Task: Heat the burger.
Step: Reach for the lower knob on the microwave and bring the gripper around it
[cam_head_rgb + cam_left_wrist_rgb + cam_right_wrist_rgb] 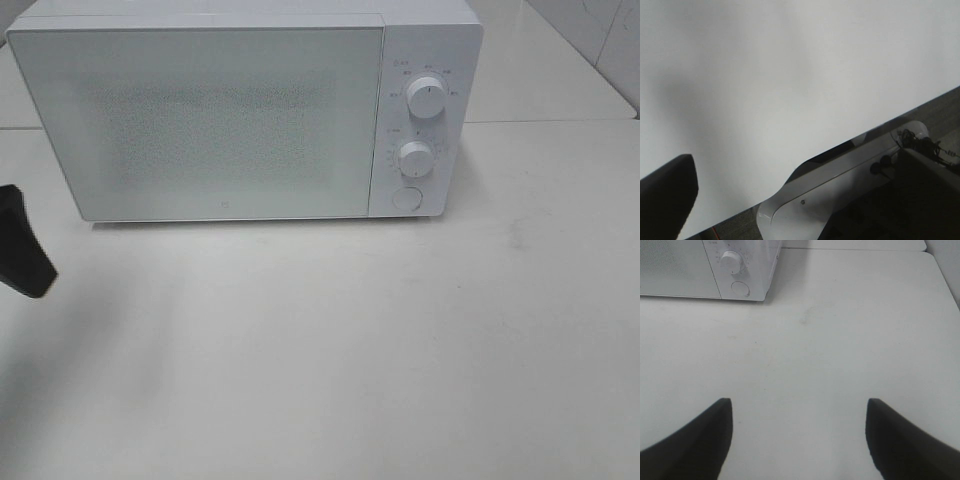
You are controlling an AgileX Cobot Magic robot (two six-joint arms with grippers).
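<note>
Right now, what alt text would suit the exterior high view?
A white microwave, door shut, stands at the back of a white table, two dials and a round button on its right panel. A dark gripper finger shows at the left edge.

Bright, flat, washed-out light; white table (340, 360) nearly overexposed. Soft shadow below the microwave (200, 120) front, drifting toward 7 o'clock in the exterior view. Door looks grainy, no hard glare. Left wrist: dim grey patch at 9 o'clock, left gripper finger (667, 197) blurred. Right gripper fingers (700, 440) black, soft-edged.
</note>
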